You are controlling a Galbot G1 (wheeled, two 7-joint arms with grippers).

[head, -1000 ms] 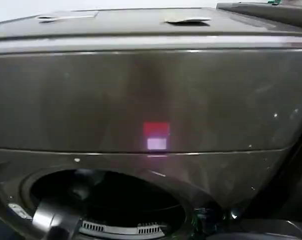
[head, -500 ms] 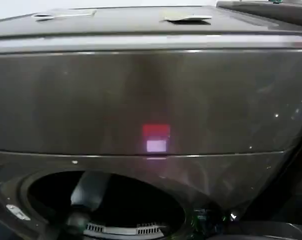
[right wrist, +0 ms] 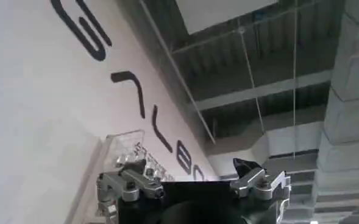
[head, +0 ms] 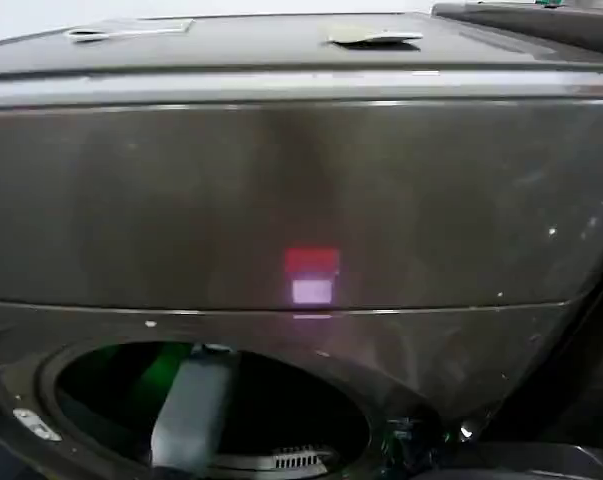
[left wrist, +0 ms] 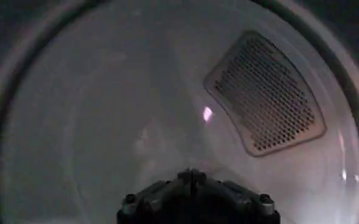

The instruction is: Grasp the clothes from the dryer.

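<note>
The dryer (head: 301,200) is a dark bronze-grey machine with a small red light (head: 311,262) above its round port (head: 211,410). My left arm (head: 193,405) reaches into that port, where a green glow shows. Inside the drum, my left gripper (left wrist: 191,175) points at the pale back wall with its fingertips pressed together and nothing visible between them. A faint pale patch (left wrist: 145,140) lies ahead of the tips; I cannot tell whether it is the clothes. My right gripper (right wrist: 191,167) is open, held away from the dryer and pointing up at a ceiling.
A perforated vent panel (left wrist: 264,91) sits in the drum's back wall. Two flat pale items (head: 373,37) lie on the dryer's top. A white wall with dark lettering (right wrist: 81,30) stands beside the right gripper.
My left arm has swung from the port's lower left edge up into the opening and deeper inside. A green glow has appeared in the drum.
</note>
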